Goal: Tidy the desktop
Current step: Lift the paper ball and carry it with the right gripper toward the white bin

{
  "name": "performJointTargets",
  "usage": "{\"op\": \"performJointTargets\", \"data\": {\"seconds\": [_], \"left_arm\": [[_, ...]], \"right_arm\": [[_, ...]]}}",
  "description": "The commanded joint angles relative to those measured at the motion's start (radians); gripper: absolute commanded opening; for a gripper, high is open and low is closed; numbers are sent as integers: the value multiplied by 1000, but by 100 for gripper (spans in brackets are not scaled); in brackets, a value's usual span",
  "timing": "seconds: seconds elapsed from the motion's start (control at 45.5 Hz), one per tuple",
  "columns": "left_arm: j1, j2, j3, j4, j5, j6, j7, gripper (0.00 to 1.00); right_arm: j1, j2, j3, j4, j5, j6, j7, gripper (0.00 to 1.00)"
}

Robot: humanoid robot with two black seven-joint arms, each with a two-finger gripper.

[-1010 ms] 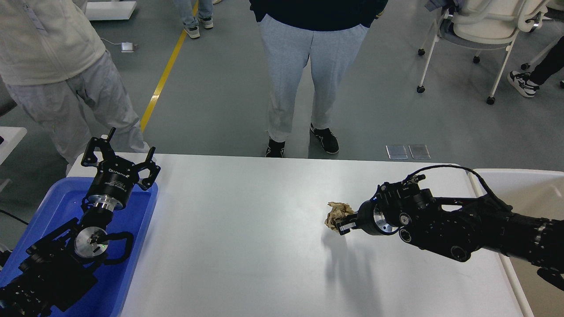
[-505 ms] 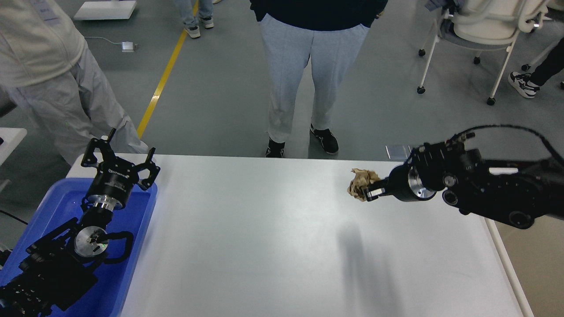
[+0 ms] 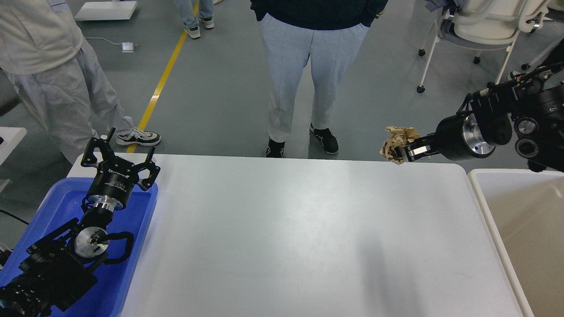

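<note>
The desktop (image 3: 286, 229) is a wide matte white tabletop with rounded corners. My right gripper (image 3: 403, 152) is shut on a crumpled brown paper ball (image 3: 395, 143) and holds it high in the air over the desktop's far right corner. My left gripper (image 3: 120, 152) is open and empty, held above the far end of the blue tray (image 3: 132, 246) at the left.
An off-white rimmed bin (image 3: 520, 229) stands against the desktop's right edge. People stand beyond the far edge: one in grey trousers (image 3: 304, 75) at the middle, one in light clothes (image 3: 57, 79) at the left. A wheeled chair (image 3: 476, 35) is at the far right.
My right gripper has lifted the paper ball off the desktop and carried it up and to the right, toward the far right corner. The left arm has not moved.
</note>
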Motion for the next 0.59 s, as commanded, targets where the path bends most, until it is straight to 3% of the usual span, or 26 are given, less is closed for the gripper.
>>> {"op": "performJointTargets", "data": {"seconds": [0.0,0.154,0.329,0.571], "left_arm": [[0,0,0,0,0,0,0,100],[0,0,0,0,0,0,0,100],[0,0,0,0,0,0,0,100],[1,0,0,0,0,1,0,100]], "right_arm": [[16,-83,5,20,9,17,3,0],[-34,-169,13,0,9,-4,32,0],[-157,-284,94,-6,29,-103,105,0],[-286,-387,163,-67,222,-161,139,0]]}}
